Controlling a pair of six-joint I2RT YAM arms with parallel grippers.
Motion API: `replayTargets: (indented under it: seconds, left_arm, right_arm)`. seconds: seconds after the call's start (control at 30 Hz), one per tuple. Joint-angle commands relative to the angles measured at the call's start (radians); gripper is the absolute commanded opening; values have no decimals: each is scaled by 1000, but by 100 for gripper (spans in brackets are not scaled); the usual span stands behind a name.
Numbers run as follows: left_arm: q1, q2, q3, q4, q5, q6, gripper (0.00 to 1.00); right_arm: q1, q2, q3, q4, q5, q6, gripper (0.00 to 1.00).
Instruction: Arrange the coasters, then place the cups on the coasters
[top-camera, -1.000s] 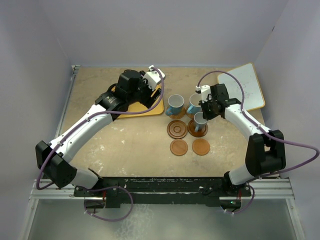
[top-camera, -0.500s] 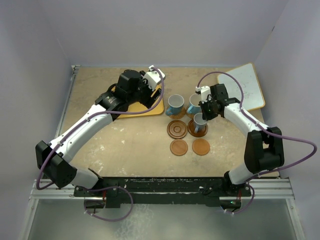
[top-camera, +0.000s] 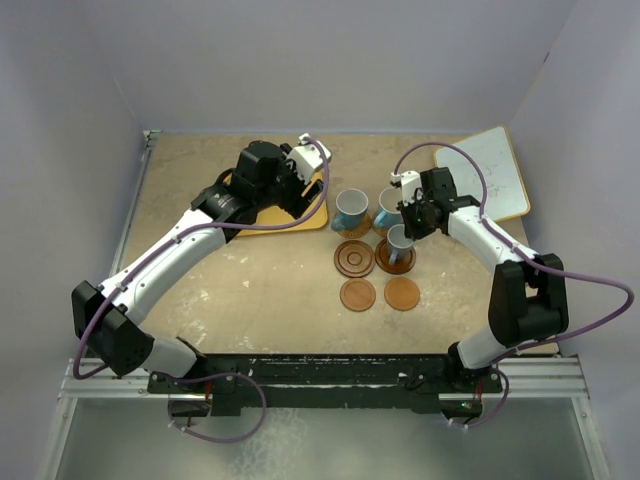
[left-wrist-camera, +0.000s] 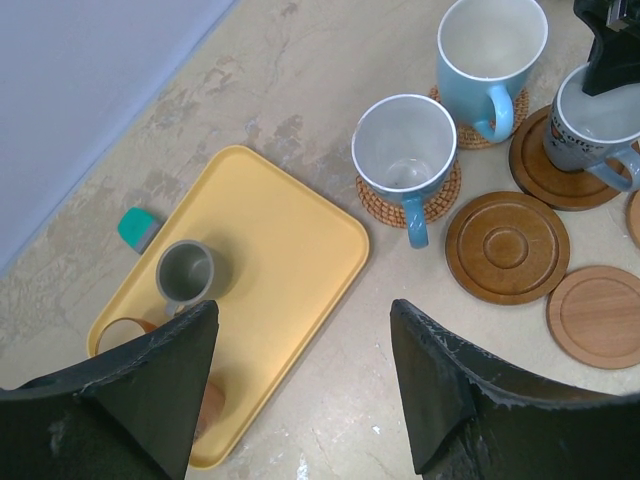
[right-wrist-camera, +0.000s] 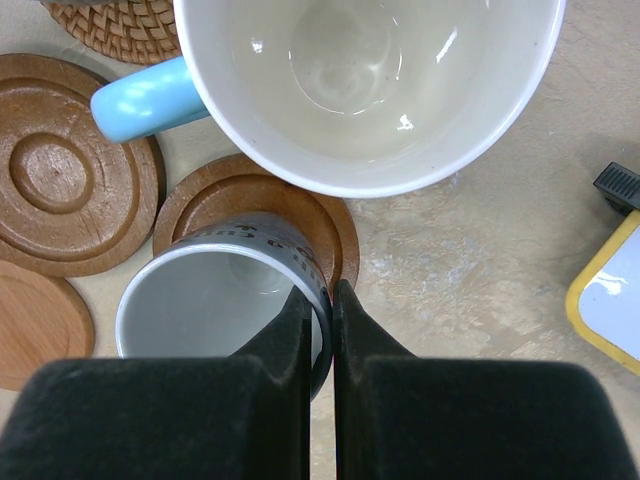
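Observation:
My right gripper (right-wrist-camera: 320, 295) is shut on the rim of a small pale blue-white cup (right-wrist-camera: 215, 300), one finger inside and one outside. The cup is over a dark ringed coaster (right-wrist-camera: 250, 200); I cannot tell if it rests on it. Two larger light blue cups (left-wrist-camera: 405, 160) (left-wrist-camera: 490, 50) stand on woven coasters (left-wrist-camera: 385, 200). An empty ringed coaster (top-camera: 354, 258) and two plain coasters (top-camera: 357, 295) (top-camera: 402, 293) lie nearer me. My left gripper (left-wrist-camera: 300, 320) hangs open over the tray's near edge. A grey cup (left-wrist-camera: 186, 271) and an orange-brown cup (left-wrist-camera: 120, 330), partly hidden by my finger, are on the tray.
The yellow tray (left-wrist-camera: 290, 260) lies at the back left with a small green object (left-wrist-camera: 138, 228) beside its far edge. A white board with a yellow rim (top-camera: 495, 172) lies at the back right, close behind my right arm.
My right arm has kept the small cup in place over the dark coaster. The left arm has not moved.

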Motion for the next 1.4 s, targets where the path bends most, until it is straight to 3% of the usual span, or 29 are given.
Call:
replayTargets:
  seconds: [0.0,0.4,0.63,1.37]
  left_arm:
    - [7,-45,-1,26,17,16,67]
    - [7,-48,-1,19,25,15,67]
    - [7,-49,-2,13,32,15,68]
    - [7,-50,12,-4,46,15,69]
  right_arm:
    - [-2,-7,5,35,-24,-21,6]
    - [-2,-10,-14,56,-7,-27,16]
    - [-2,12,2,10,-45,-12,6]
    - [-2,-20,16,-50,-66,-11,0]
